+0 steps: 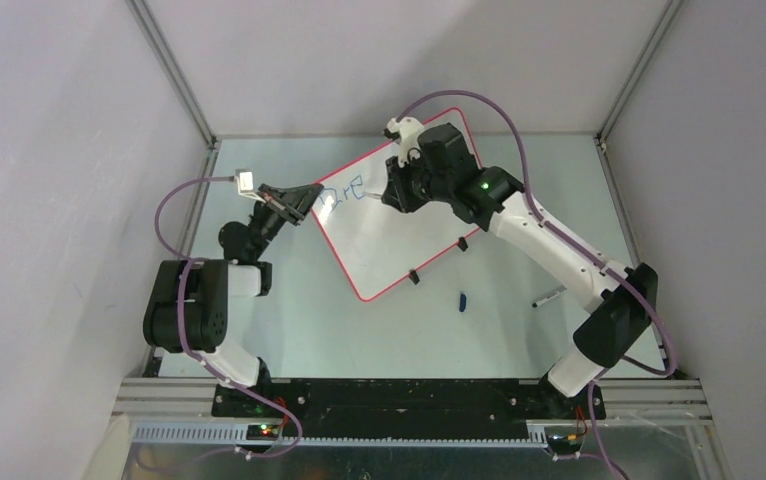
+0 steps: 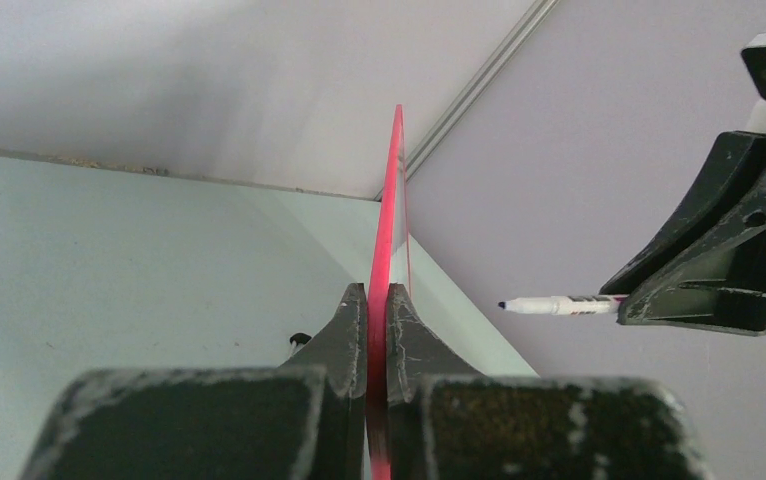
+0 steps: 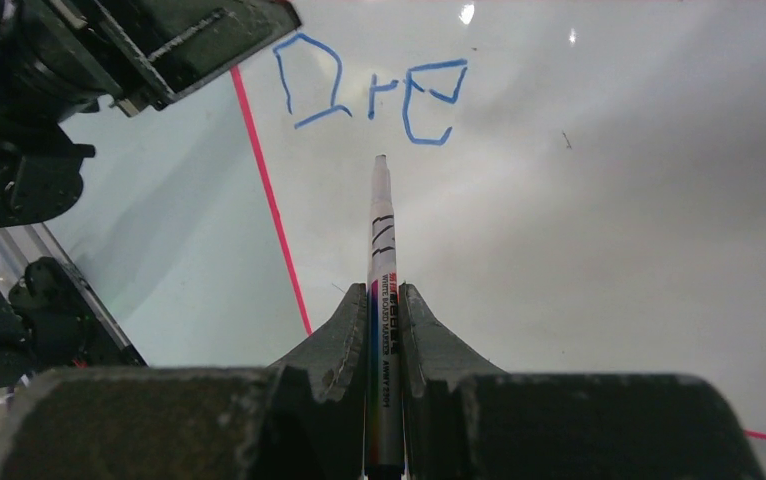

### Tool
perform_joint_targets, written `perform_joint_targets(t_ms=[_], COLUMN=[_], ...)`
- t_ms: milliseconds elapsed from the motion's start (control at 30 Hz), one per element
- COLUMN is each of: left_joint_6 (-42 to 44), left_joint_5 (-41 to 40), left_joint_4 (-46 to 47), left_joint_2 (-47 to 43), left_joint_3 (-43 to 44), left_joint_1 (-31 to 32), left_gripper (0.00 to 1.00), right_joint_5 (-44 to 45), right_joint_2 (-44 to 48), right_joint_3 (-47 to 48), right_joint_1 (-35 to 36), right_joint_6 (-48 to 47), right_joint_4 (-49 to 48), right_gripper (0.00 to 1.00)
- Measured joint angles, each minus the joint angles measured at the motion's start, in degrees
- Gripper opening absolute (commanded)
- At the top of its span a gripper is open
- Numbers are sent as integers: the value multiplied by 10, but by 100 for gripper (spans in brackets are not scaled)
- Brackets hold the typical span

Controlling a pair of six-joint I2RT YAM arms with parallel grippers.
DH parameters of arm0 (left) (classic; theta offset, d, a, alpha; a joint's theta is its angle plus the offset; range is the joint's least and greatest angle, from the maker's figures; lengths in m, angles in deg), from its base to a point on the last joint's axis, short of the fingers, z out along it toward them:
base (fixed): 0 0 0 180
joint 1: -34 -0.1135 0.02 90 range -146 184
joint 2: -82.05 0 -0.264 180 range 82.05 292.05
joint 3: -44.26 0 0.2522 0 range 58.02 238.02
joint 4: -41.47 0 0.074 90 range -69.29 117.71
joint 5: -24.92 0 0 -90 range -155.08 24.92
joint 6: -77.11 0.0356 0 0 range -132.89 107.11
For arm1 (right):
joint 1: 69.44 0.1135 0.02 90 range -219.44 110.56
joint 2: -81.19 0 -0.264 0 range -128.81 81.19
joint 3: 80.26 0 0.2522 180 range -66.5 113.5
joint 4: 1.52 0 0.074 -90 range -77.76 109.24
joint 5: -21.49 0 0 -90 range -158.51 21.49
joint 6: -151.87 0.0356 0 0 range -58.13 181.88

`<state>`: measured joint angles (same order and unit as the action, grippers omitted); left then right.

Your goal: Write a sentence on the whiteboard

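Note:
The whiteboard [image 1: 399, 225], glossy white with a red-pink rim, lies tilted across the table's far middle. Blue letters "Dre" [image 1: 344, 188] stand at its upper left corner; they also show in the right wrist view [image 3: 369, 90]. My left gripper [image 1: 304, 198] is shut on the board's rim [image 2: 387, 250] at that corner, seen edge-on in the left wrist view. My right gripper [image 1: 391, 192] is shut on a white marker [image 3: 381, 280], whose tip [image 3: 380, 160] hovers just below the letters. The marker also shows in the left wrist view [image 2: 559, 304].
A blue marker cap [image 1: 463, 300] and a second marker [image 1: 549, 296] lie on the table right of the board's lower corner. Two black clip feet [image 1: 414, 277] sit on the board's lower right edge. Grey walls close in on three sides.

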<state>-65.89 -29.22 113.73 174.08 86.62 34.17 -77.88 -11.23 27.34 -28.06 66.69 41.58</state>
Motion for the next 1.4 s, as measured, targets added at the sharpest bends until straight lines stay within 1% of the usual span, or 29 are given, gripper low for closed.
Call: perform_joint_targets(t_ms=[167, 400, 500, 567, 700, 833, 1067, 1233, 1333, 1400], left_joint_6=[0, 0, 0, 0, 0, 0, 1, 1, 1, 1], left_joint_5=[0, -1, -1, -1, -1, -2, -2, -2, -2, -2], left_joint_4=[0, 0, 0, 0, 0, 0, 0, 0, 0, 0], left_joint_2=[0, 0, 0, 0, 0, 0, 0, -1, -1, -1], left_joint_3=[0, 0, 0, 0, 0, -1, -1, -2, -2, -2], left_joint_1=[0, 0, 0, 0, 0, 0, 0, 0, 1, 1], left_gripper=[2, 2, 2, 2, 2, 2, 2, 2, 2, 2], right_joint_5=[19, 58, 102, 157, 252, 286, 276, 169, 127, 115], right_joint_2=[-20, -32, -36, -35, -13, -5, 0, -2, -21, -40], right_joint_3=[25, 46, 53, 50, 4, -3, 41, 63, 96, 122], right_joint_1=[3, 0, 2, 9, 32, 48, 37, -27, -62, -71], right_joint_6=[-4, 11, 40, 69, 110, 119, 68, 77, 96, 106], right_joint_4=[37, 57, 62, 58, 38, 41, 43, 59, 89, 106], right_gripper=[0, 0, 0, 0, 0, 0, 0, 0, 0, 0])
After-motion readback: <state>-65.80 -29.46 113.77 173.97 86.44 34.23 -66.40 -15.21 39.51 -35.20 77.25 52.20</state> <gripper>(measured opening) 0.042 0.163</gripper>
